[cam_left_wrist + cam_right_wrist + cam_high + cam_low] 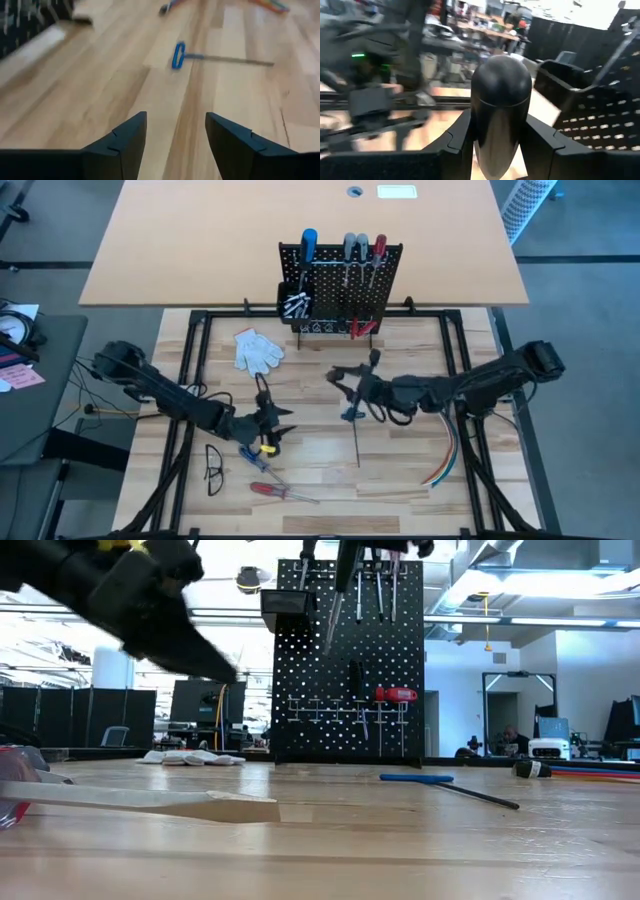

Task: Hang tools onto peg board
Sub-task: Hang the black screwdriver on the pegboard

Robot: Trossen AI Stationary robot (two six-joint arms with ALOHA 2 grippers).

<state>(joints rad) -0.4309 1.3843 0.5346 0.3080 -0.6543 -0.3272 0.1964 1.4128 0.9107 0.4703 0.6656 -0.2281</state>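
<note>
While jaws pinch glossy rounded black handle (500, 100) | perforated peg board (340, 285)

Black perforated peg board (340, 285) — blue, grey and red handles up top, red-handled pliers (362, 328) low. Blue T-handle key (352, 428) on the pale striped wood desk (320, 480). White glove (258, 351), red screwdriver (282, 492) — glossy black handle (500, 115) between dark pincer fingers (547, 145).

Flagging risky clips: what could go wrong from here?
The right gripper pinches a smooth, rounded black handle; it may slip or swing before reaching the peg board. The open left gripper works close to the right one, near the blue T-handle key; they might collide.
</note>
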